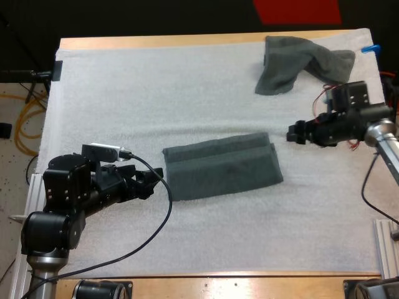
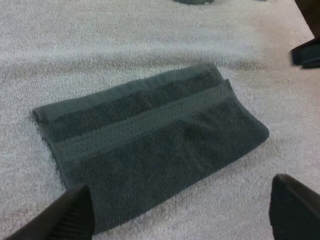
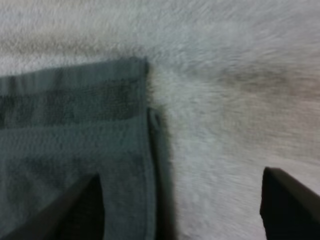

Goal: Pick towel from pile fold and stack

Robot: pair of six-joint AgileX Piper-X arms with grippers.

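A folded dark grey-green towel (image 1: 221,165) lies flat in the middle of the white mat (image 1: 187,93). A crumpled towel (image 1: 299,62) of the same colour sits at the far right of the mat. My left gripper (image 1: 149,184) is just left of the folded towel (image 2: 150,145), open, with its fingers (image 2: 70,215) apart over the mat. My right gripper (image 1: 293,134) hovers right of the folded towel, open, with nothing between its fingers (image 3: 287,205). The folded towel's right edge (image 3: 145,125) lies under the right gripper.
Bare mat surrounds the folded towel on all sides. The wooden table edge (image 1: 218,283) runs along the front. In the left wrist view, the right gripper (image 2: 306,52) shows beyond the folded towel's far corner.
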